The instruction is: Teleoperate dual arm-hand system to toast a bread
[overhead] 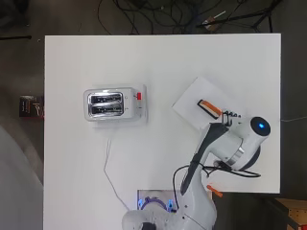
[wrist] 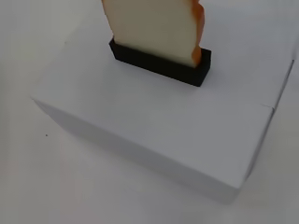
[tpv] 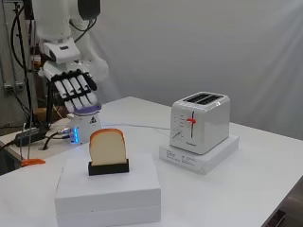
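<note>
A slice of bread [tpv: 108,147] with an orange crust stands upright in a black holder [tpv: 109,168] on a white box [tpv: 108,194]. From overhead the bread [overhead: 209,107] lies on the box [overhead: 201,103] at the right of the table. The wrist view shows the bread [wrist: 154,25] in its holder [wrist: 161,63] close by. My hand [tpv: 75,91] hangs above and behind the box, its fingers straight and pointing down, holding nothing. The white toaster [tpv: 200,121] with a red lever [tpv: 191,120] stands on a flat white base, both slots empty; overhead, the toaster [overhead: 109,104] is left of centre.
A white cable [overhead: 109,165] runs from the toaster toward the arm's base [overhead: 156,203]. An orange object [tpv: 32,161] lies at the table edge near the base. A dark small box [overhead: 31,106] sits off the table's left side.
</note>
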Robot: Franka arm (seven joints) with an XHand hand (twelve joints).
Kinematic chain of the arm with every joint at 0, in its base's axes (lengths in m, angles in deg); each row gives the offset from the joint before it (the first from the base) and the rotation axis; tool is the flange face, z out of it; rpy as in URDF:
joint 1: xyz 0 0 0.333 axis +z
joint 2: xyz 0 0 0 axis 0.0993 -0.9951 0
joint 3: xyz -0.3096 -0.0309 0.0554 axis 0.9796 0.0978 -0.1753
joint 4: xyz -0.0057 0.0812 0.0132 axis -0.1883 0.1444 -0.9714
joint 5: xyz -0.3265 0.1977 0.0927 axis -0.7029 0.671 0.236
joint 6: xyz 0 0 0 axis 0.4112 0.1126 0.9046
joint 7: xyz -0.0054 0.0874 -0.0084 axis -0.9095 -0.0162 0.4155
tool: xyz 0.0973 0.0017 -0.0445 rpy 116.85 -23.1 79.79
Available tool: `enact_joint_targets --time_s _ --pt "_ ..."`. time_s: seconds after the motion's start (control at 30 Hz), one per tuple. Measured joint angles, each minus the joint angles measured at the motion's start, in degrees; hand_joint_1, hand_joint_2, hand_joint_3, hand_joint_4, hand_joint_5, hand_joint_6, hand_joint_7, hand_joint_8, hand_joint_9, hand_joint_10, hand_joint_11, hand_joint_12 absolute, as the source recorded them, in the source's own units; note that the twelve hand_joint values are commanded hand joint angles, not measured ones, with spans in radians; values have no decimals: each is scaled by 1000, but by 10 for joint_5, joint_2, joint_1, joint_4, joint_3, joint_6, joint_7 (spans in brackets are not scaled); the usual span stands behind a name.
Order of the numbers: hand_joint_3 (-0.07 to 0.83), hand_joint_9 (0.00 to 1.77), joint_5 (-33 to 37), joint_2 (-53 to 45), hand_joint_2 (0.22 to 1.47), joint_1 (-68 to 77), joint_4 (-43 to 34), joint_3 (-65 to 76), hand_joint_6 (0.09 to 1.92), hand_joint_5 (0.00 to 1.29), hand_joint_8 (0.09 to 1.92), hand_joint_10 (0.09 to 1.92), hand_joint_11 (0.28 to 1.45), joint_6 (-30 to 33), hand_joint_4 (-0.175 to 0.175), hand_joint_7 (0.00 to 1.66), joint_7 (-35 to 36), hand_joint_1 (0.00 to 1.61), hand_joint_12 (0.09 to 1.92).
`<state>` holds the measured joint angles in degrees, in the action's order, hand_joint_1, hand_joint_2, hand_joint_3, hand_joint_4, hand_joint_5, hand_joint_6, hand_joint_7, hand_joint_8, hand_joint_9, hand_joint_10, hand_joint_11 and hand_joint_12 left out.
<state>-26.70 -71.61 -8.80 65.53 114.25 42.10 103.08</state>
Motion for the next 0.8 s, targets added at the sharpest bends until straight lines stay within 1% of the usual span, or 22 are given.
enact_joint_targets --time_s 0.1,0.17,0.27,0.37,0.5,0.57,0.67,0.73,0.8 --pt "3 366 -20 -54 1335 8 -33 22 87 254 87 87 404 -13 -81 297 0 204 87" --pt "-9 384 -45 -52 1305 50 -52 55 87 265 87 87 409 -23 -92 316 -14 218 87" --pt "-22 368 -92 12 1238 203 -80 169 87 260 87 87 401 -35 -98 319 -31 243 87" --pt "-21 354 -140 95 1198 398 -113 313 87 254 87 87 395 -52 -98 313 -47 278 87" --pt "-17 349 -206 207 1170 669 -163 504 87 253 87 87 394 -76 -98 310 -71 298 87" --pt "-16 349 -233 253 1162 779 -185 588 87 253 87 87 394 -85 -96 310 -81 301 87" --pt "-16 354 -262 301 1150 895 -203 699 87 256 87 87 399 -92 -89 313 -94 301 87" --pt "-14 372 -270 310 1143 919 -205 731 87 265 87 87 405 -92 -81 328 -99 309 87" --pt "-6 469 -276 312 1131 917 -200 738 87 288 87 87 435 -87 -73 410 -103 327 87"
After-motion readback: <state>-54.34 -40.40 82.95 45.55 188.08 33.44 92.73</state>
